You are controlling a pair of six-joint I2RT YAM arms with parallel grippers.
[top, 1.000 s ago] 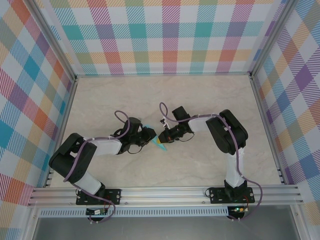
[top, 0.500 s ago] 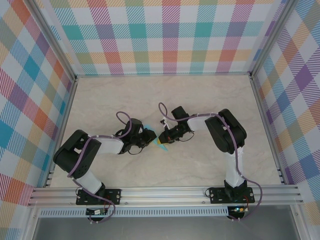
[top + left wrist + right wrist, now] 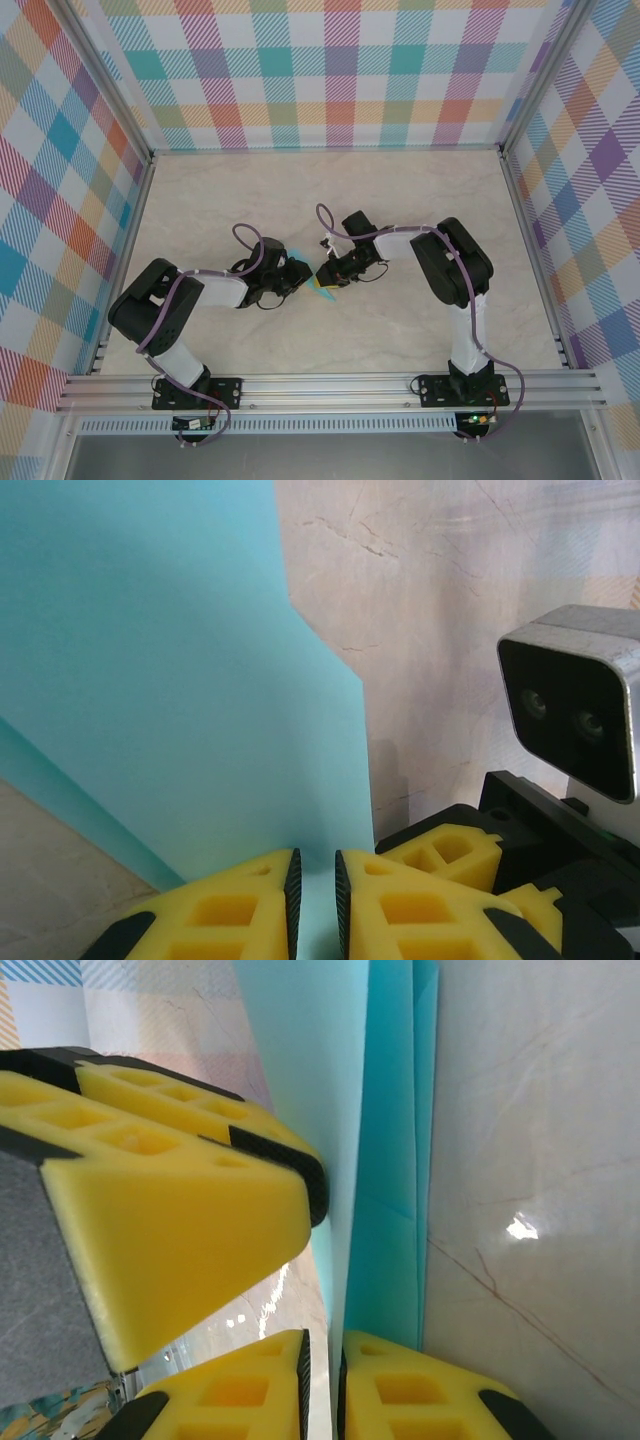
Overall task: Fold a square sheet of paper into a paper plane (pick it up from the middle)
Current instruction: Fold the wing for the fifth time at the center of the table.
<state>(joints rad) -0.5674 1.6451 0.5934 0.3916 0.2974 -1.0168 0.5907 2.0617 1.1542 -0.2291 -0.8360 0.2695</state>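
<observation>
Compared with a second ago, the left arm's elbow has swung in toward the right and its left gripper [image 3: 303,279] has stayed beside the right gripper [image 3: 323,277]. The two meet nose to nose near the middle of the marble-patterned table [image 3: 420,200]. The turquoise paper [image 3: 318,291] between them has shifted a little farther from the near edge, and since half a second ago almost nothing has moved. In the left wrist view the left gripper [image 3: 315,865] stands slightly open at the lower edge of the paper [image 3: 180,680], turquoise showing in the thin slit between its yellow pads. The sheet rises as a broad flat panel to the left. Just right of it sit a yellow finger [image 3: 445,852] of the right gripper and that arm's wrist camera [image 3: 575,715]. In the right wrist view the right gripper [image 3: 322,1350] stands almost closed with the folded, layered paper [image 3: 385,1160] running down to its slit; whether it actually grips I cannot tell. A finger [image 3: 180,1190] of the left gripper looms at the left of that view, hiding that side. From above, both grippers cover most of the paper. Checked walls [image 3: 330,70] ring the table, with a metal rail [image 3: 330,385] along its near edge.
</observation>
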